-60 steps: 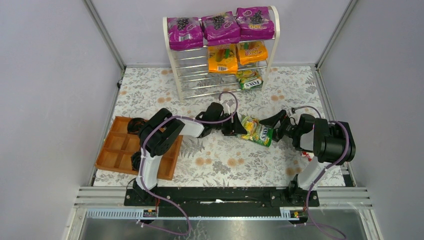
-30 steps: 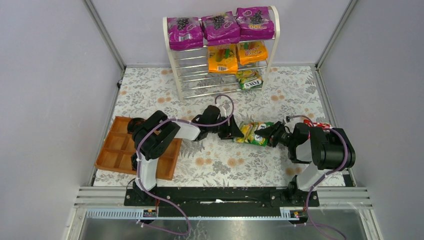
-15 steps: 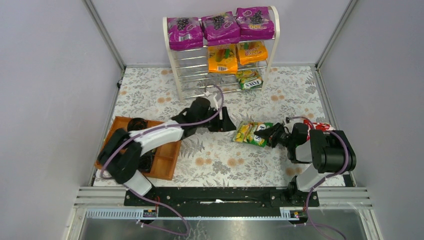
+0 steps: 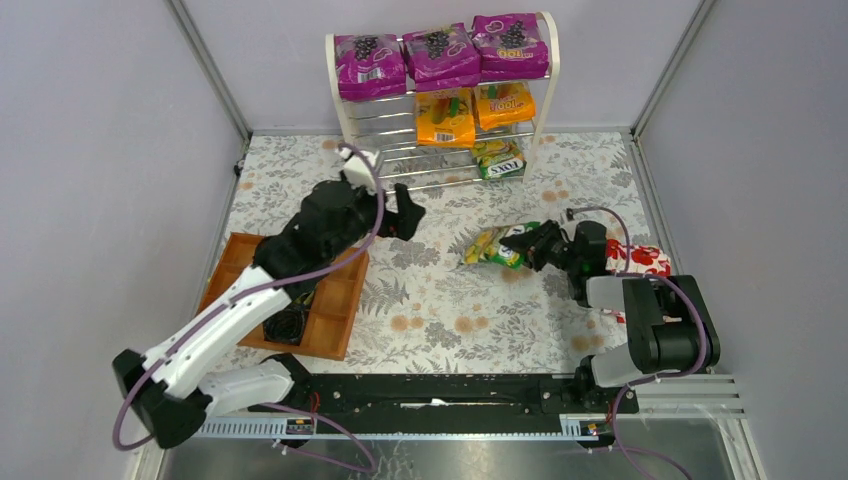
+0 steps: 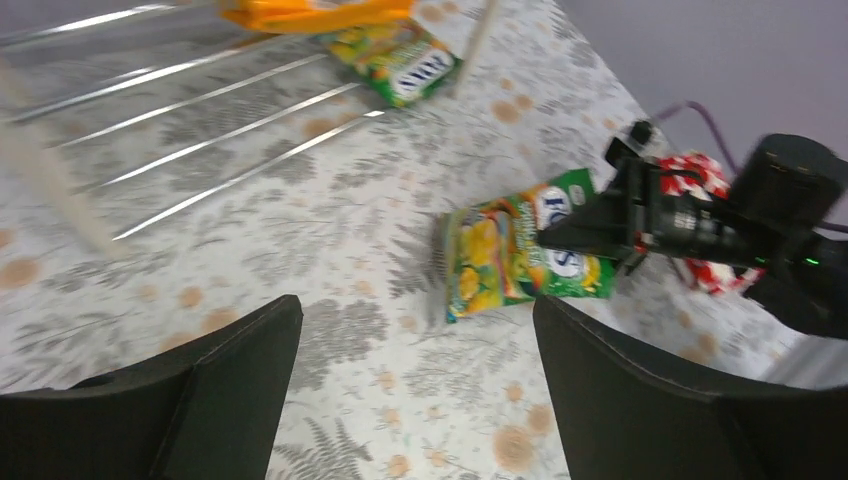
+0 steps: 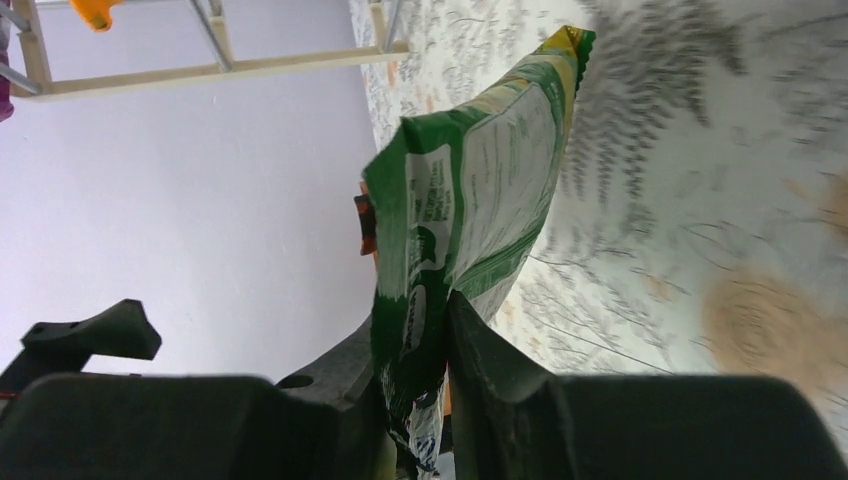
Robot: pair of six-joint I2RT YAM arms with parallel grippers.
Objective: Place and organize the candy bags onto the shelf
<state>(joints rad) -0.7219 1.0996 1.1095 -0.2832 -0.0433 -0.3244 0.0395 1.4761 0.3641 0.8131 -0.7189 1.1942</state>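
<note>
top external view: a green-yellow bag (image 4: 497, 245) is being held by the right gripper (image 4: 535, 245) over the table (image 4: 440, 330), a little right of its middle and well short of the far edge, where the shelf (image 4: 345, 120) is standing. in the right wrist view the jaws are being shown clamped on one short end of this bag, the rest of the packet sticking out free; whether its far corner is brushing the table cannot be told. the left gripper (image 4: 405, 215) is being carried with its jaws wide apart and nothing between them, between the shelf and the table's middle, apart from the bag. three purple bags (image 4: 440, 55) are lying along the top tier, two orange bags (image 4: 460, 112) on the tier below, and a second green-yellow bag (image 4: 499, 158) at the right end of a low tier. a wooden tray (image 4: 335, 310) is sitting toward the near left corner and a red bag (image 4: 640, 258) by the right edge. the step in hand is judged to be the carrying of the seventh bag to the shelf. the next move is likely calling for the bag to be swung toward the far edge, levelled and laid on the low tier just left of its twin; a flat, centred release is being called for by the thin rods, or the packet could be slipping through.
</note>
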